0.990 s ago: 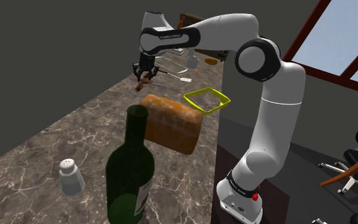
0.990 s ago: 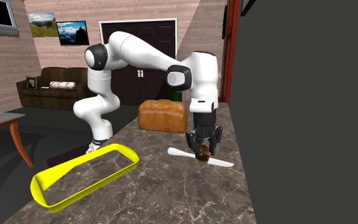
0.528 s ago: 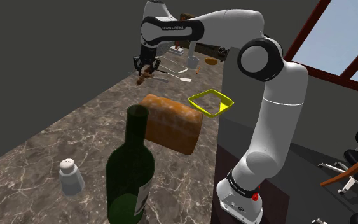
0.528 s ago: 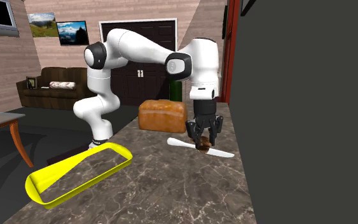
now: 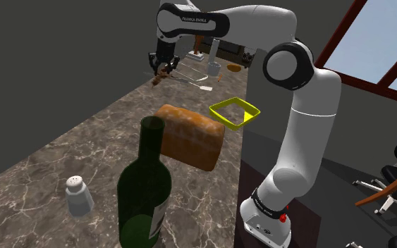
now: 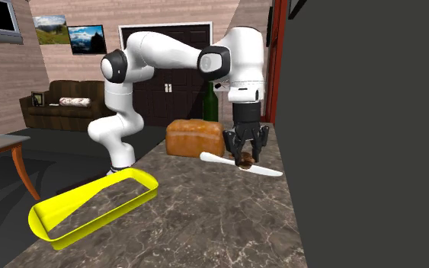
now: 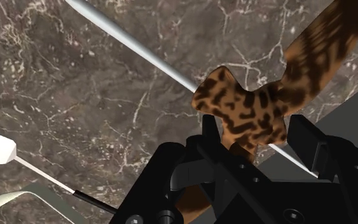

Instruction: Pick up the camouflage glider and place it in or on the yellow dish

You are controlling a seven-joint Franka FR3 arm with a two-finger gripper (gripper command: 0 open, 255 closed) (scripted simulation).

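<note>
The glider (image 6: 242,161) has a brown camouflage body (image 7: 247,114) and long thin white wings (image 6: 270,171). My gripper (image 6: 244,154) is shut on its body and holds it in the air above the marble counter (image 6: 205,221), close to the dark wall. From the shoulder view, gripper (image 5: 161,68) and glider (image 5: 163,73) hang over the far part of the counter. The black fingers (image 7: 301,137) clasp the camouflage body. The yellow dish (image 5: 219,118) lies at the counter's edge; its rim (image 6: 98,223) is in the second exterior view's lower left.
A brown bread loaf (image 5: 190,135) (image 6: 195,138) sits mid-counter between the green bottle and the dish. A green bottle (image 5: 144,194) and a salt shaker (image 5: 79,196) stand at the near end. A dark wall (image 6: 357,137) borders the counter.
The gripper has risen with the glider held in it, drifting farther from the stand. The yellow dish has slid a little toward the second exterior view's left.
</note>
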